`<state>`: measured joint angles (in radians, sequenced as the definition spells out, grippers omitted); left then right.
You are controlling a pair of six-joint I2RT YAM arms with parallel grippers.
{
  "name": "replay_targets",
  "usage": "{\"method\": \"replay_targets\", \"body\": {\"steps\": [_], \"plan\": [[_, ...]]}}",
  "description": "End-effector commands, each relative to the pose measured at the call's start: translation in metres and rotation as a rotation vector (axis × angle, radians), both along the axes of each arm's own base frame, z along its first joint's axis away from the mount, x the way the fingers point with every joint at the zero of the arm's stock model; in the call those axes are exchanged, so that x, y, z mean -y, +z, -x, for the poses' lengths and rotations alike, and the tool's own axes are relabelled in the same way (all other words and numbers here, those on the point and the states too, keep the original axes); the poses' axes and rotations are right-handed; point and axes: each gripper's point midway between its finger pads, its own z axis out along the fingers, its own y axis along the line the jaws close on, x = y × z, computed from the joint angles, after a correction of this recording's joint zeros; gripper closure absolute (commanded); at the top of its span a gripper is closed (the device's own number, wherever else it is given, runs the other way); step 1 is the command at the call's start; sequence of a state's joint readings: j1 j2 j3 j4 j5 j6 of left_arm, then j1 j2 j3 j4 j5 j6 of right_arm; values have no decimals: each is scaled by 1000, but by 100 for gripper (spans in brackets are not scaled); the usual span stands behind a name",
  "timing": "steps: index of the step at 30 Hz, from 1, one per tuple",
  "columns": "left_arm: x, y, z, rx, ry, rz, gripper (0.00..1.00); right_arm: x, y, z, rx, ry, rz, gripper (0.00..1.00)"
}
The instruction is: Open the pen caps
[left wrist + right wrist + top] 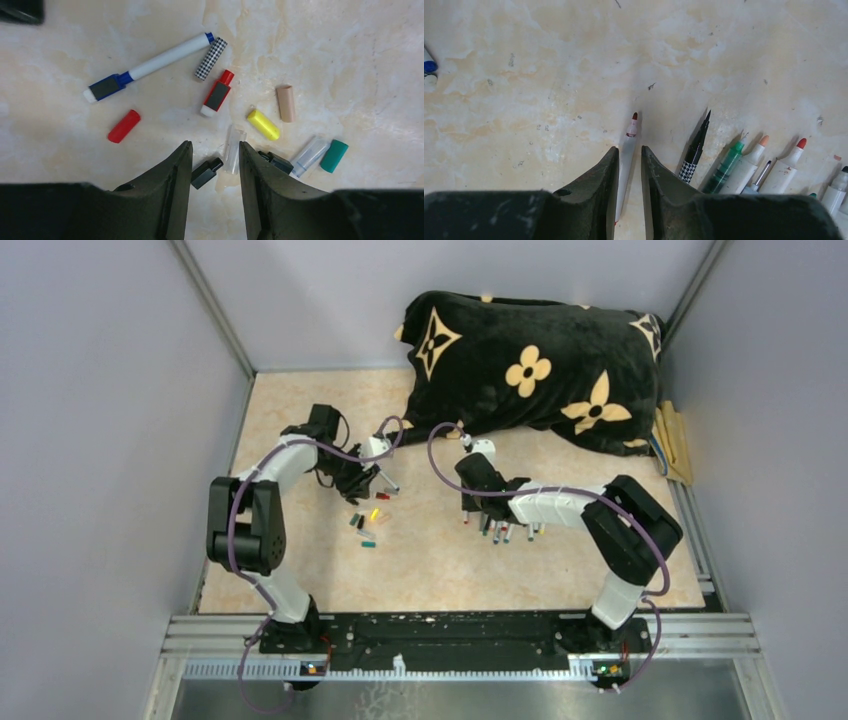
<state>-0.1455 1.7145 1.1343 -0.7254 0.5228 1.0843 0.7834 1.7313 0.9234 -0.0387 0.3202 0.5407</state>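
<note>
Left gripper [215, 145] low over the beige table [350, 50], jaws spread wide, nothing pinched. Between the fingertips, 2 small pieces flat on the table: a black cap [206, 173] and a clear cap [234, 150]. Scattered beyond them: a yellow cap [263, 124], a beige cap [286, 103], a teal cap [334, 156], a red cap [124, 126] and a checked cap [210, 58]. Just beside the checked cap, one end of a blue pen [150, 65] with a white barrel.

Right gripper [629, 148] over a thin white red-tipped pen [629, 145], jaws at a slim gap on either side of it; cannot tell whether pressing on it. Just right of that, a row of uncapped pens [751, 162], tips pointing away, starting with a black pen [694, 147].

At the far side of the table, a black flowered pillow [500, 335].
</note>
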Motion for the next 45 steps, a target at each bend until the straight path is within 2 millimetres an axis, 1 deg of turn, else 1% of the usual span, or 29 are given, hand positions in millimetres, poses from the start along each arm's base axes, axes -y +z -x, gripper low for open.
{"method": "replay_targets", "body": {"steps": [1,3,4,5,7,8,9,10,11,12,13,15,17,20,24,28,32,35,38,41,45], "plan": [[3,55,-16,9,81,166,54,-23,57,-18,134,46,-37,77],[-5,82,-23,17,144,239,50,-41,74,-24,169,94,-53,73],[-18,94,-26,21,193,265,46,-52,82,-27,186,122,-65,70],[-26,105,-30,32,230,285,38,-63,89,-31,204,148,-76,66],[-43,124,-33,45,292,335,32,-86,97,-37,221,208,-97,61],[-51,132,-33,47,320,360,30,-99,92,-39,210,246,-99,60],[-60,140,-34,50,352,379,21,-112,93,-41,209,281,-112,59],[-67,145,-33,45,376,399,4,-125,95,-44,212,314,-125,58],[-74,150,-33,41,406,416,2,-136,91,-45,207,348,-133,58],[-80,154,-32,32,436,432,1,-150,95,-47,211,378,-152,57],[-84,159,-31,21,454,452,1,-161,92,-48,200,411,-167,57],[-89,163,-26,-7,487,480,1,-181,86,-52,184,451,-195,57],[-91,163,-22,-31,513,493,1,-196,77,-55,162,471,-196,57],[-90,160,-13,-65,526,496,1,-210,62,-60,137,488,-178,57],[-84,157,-1,-75,512,508,1,-216,42,-68,116,487,-132,59],[-80,153,9,-78,498,512,1,-211,24,-76,124,474,-68,63],[-80,148,15,-91,498,499,1,-206,12,-76,114,483,-16,67],[-78,151,16,-89,490,507,1,-202,4,-72,101,499,1,70],[-76,155,16,-83,482,521,1,-195,-1,-68,90,500,18,77],[-76,155,15,-77,478,521,1,-183,-2,-64,97,489,41,83],[-76,152,17,-81,467,512,1,-162,2,-61,115,462,86,98]]}}
